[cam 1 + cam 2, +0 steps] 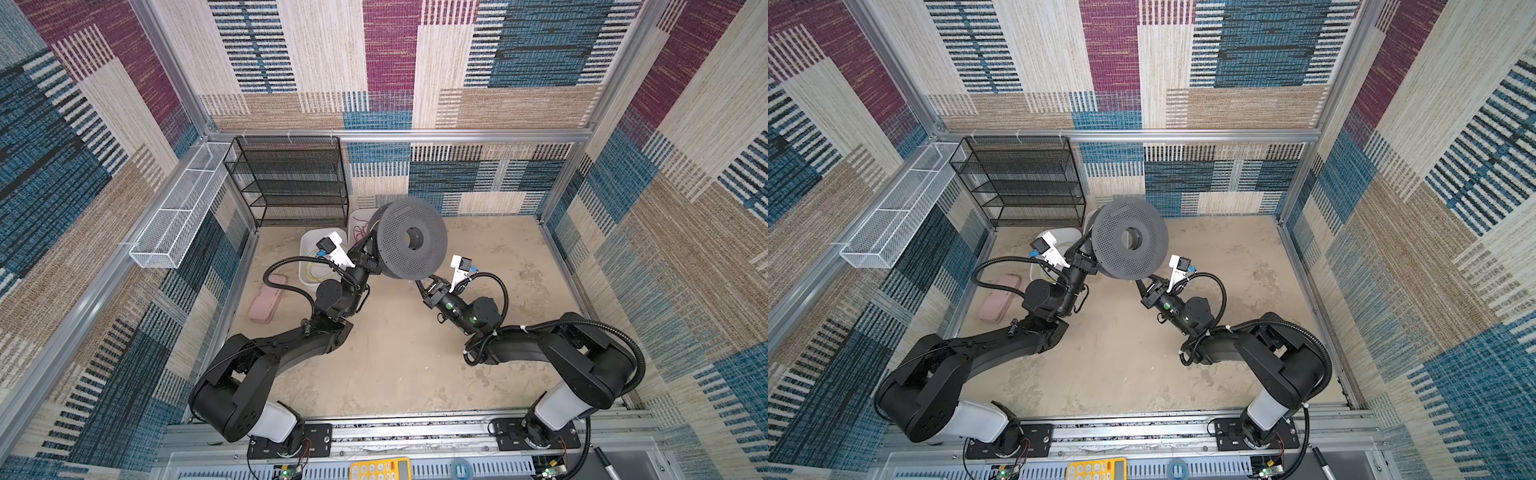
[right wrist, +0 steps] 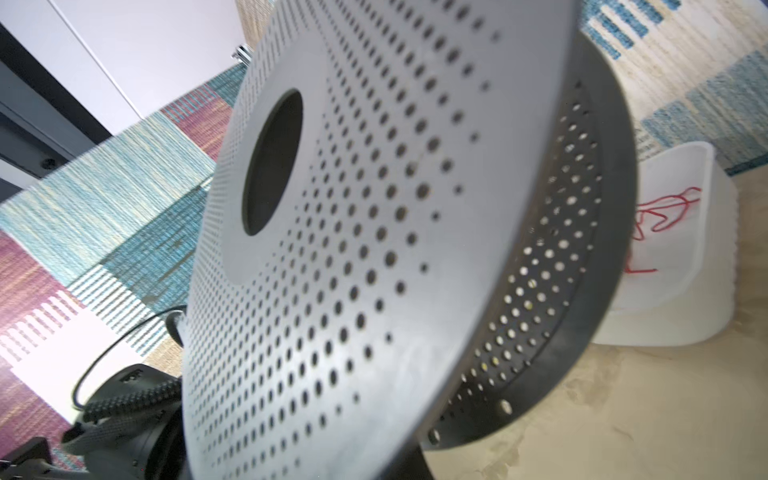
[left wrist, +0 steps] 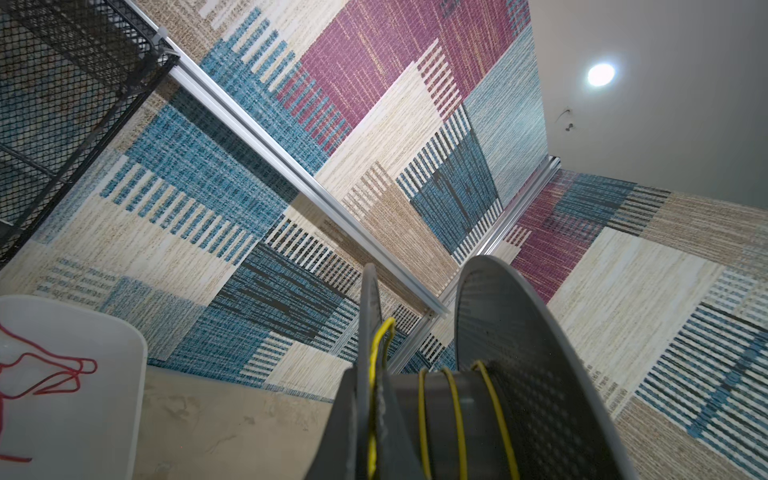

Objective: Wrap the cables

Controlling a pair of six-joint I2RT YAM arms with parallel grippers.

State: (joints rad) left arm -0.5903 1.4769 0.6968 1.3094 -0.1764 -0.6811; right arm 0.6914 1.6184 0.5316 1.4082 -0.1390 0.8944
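Observation:
A grey perforated spool (image 1: 409, 241) (image 1: 1129, 239) hangs tilted above the table between my two arms. In the left wrist view three turns of yellow cable (image 3: 457, 415) lie round its hub, and one strand runs up along the thin flange. My left gripper (image 1: 368, 259) (image 3: 372, 399) is shut on that flange and strand. More yellow cable (image 1: 316, 270) lies loose in a white tub (image 1: 307, 249) beneath my left wrist. My right gripper (image 1: 419, 284) (image 1: 1139, 284) is shut at the lower rim of the near flange (image 2: 374, 249), which hides its fingers in the right wrist view.
A second white tub (image 2: 685, 291) behind the spool holds a thin red cord (image 2: 665, 208). A black mesh shelf (image 1: 286, 183) stands at the back left, with a white mesh basket (image 1: 183, 208) on the left wall. A pink case (image 1: 266, 303) lies left of my left arm.

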